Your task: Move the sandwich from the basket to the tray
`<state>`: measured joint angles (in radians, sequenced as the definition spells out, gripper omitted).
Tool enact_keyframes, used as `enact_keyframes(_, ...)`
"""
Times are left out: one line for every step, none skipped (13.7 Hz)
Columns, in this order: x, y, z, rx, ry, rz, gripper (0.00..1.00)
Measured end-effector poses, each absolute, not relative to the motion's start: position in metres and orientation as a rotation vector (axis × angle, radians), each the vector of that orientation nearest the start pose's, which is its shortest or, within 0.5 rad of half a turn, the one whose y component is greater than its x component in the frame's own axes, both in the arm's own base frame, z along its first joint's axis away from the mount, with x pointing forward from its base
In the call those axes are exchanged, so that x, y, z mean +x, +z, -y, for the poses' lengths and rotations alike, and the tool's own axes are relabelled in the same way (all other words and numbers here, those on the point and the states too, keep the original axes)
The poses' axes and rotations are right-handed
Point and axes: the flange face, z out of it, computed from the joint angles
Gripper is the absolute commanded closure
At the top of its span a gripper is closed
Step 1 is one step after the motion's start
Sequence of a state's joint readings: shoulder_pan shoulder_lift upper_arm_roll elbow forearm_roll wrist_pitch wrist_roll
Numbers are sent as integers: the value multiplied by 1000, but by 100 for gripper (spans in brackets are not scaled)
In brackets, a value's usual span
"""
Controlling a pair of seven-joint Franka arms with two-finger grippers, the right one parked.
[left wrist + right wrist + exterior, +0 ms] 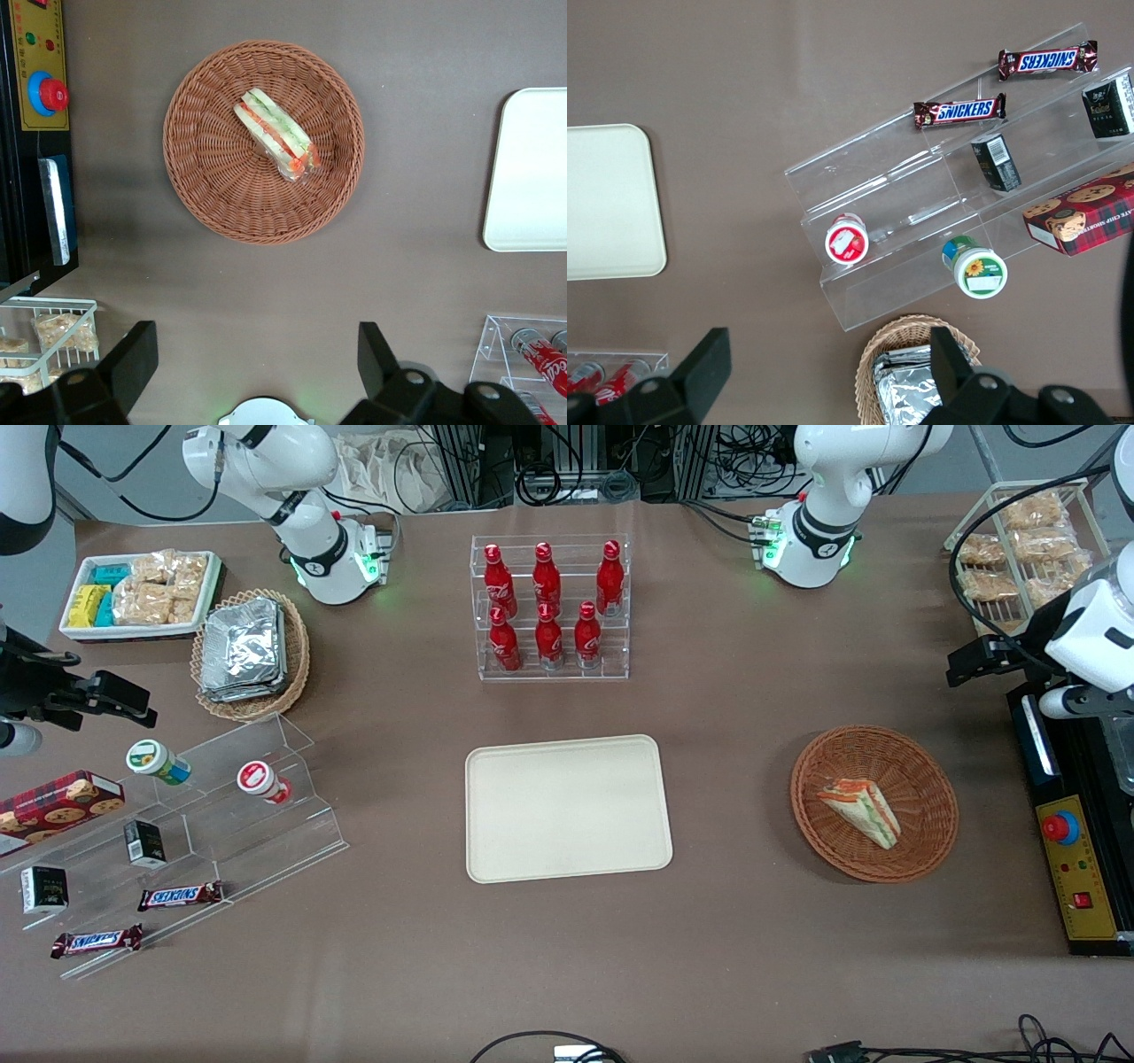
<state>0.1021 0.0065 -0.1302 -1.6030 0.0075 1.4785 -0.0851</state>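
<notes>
The sandwich (861,812) (276,135), a clear-wrapped white wedge with orange-red and green layers, lies inside the round reddish-brown wicker basket (926,793) (208,177). The cream rectangular tray (567,808) (532,168) sits flat and bare beside the basket, toward the parked arm's end. My left gripper (973,661) (255,354) hangs high above the table, farther from the front camera than the basket and toward the working arm's end. It is open, with brown tabletop and part of a white arm base between its black fingers (133,356).
An acrylic rack of red bottles (549,607) stands farther back than the tray. A black and yellow control box with a red button (1074,864) lies beside the basket. A wire rack of bagged snacks (1019,549) stands near the gripper.
</notes>
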Motion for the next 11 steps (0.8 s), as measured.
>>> enact_keyframes(545,598,14,-3120,204,89,0)
enact_keyframes(545,598,14,-3120,204,89,0)
enact_keyframes(545,598,14,-3120,204,91,0)
enact_keyframes(545,598,13,-3119,206,96,0)
enact_keyframes(546,596,11,-3118,210,119,0)
enact_keyframes(547,594,7,-3114,217,177,1)
enact_keyframes(549,590,3,-3105,228,266,1)
enact_keyframes(551,585,1,-3090,241,373,1)
enact_keyframes(554,578,1,-3069,258,479,1)
enact_keyframes(558,569,1,-3046,282,565,1)
enact_keyframes(563,557,1,-3029,312,624,1)
